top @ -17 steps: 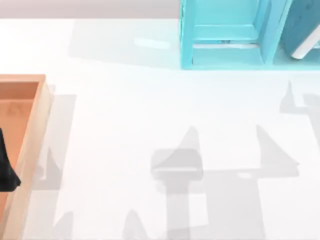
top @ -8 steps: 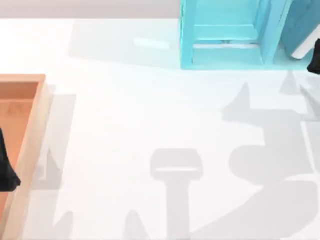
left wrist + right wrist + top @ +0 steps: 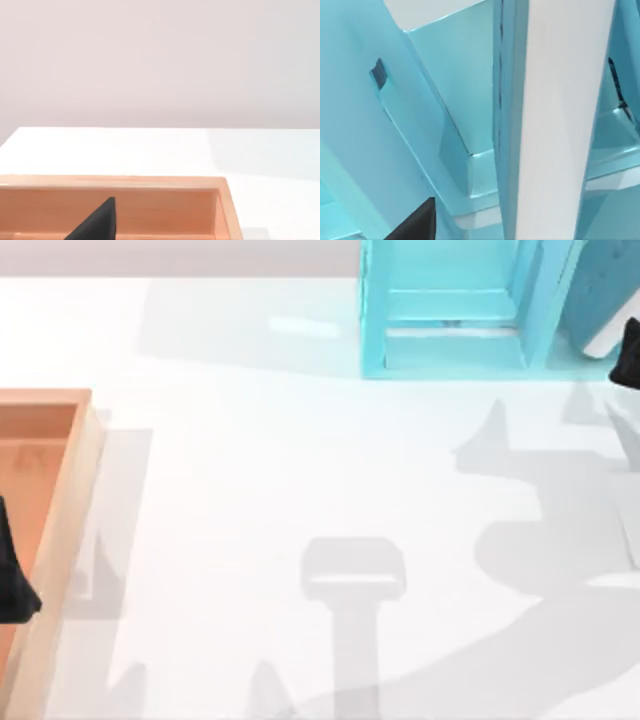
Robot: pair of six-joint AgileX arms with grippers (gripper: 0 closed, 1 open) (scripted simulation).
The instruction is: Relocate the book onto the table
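White table (image 3: 300,460) | book (image 3: 600,290) in shelf, right gripper (image 3: 628,355) just beside | finger spread unclear

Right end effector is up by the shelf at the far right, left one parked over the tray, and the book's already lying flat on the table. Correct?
Not quite. The book is not on the table; the top view shows it leaning in the light cyan shelf unit. The rest holds: the right end effector is at the shelf, far right, and the left end effector is parked over the wooden tray.
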